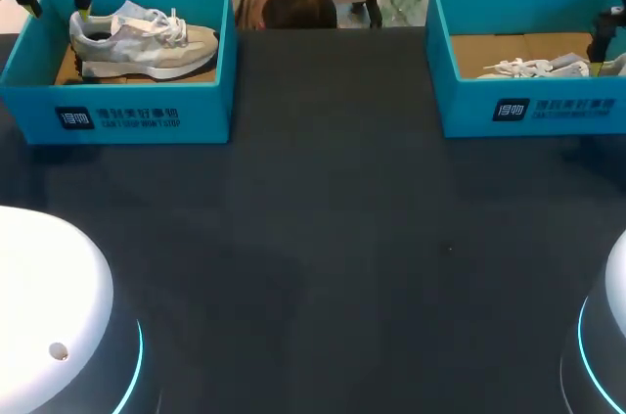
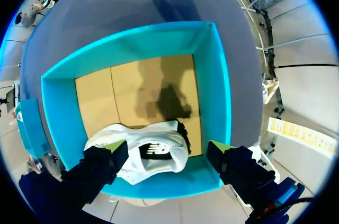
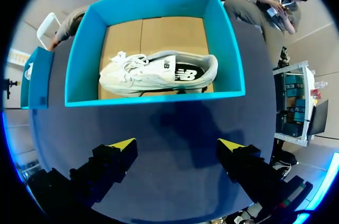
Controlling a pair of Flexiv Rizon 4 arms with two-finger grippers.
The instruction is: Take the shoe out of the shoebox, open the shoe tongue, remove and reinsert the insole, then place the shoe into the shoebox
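First step, I judge: the sneaker (image 1: pixel 147 40) lies inside the left shoebox (image 1: pixel 127 113). Left gripper (image 2: pixel 167 150) hangs above that box over the heel, jaws wide, empty; right gripper (image 3: pixel 177 147), well apart from it, likewise wide. Next: descend, pinch the heel, lift clear of the wall

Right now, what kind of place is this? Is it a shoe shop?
Probably a robot testing lab, not a shop: the left shoebox holds a white sneaker, the right shoebox a second sneaker, both on a dark table, with my left gripper and right gripper close by.
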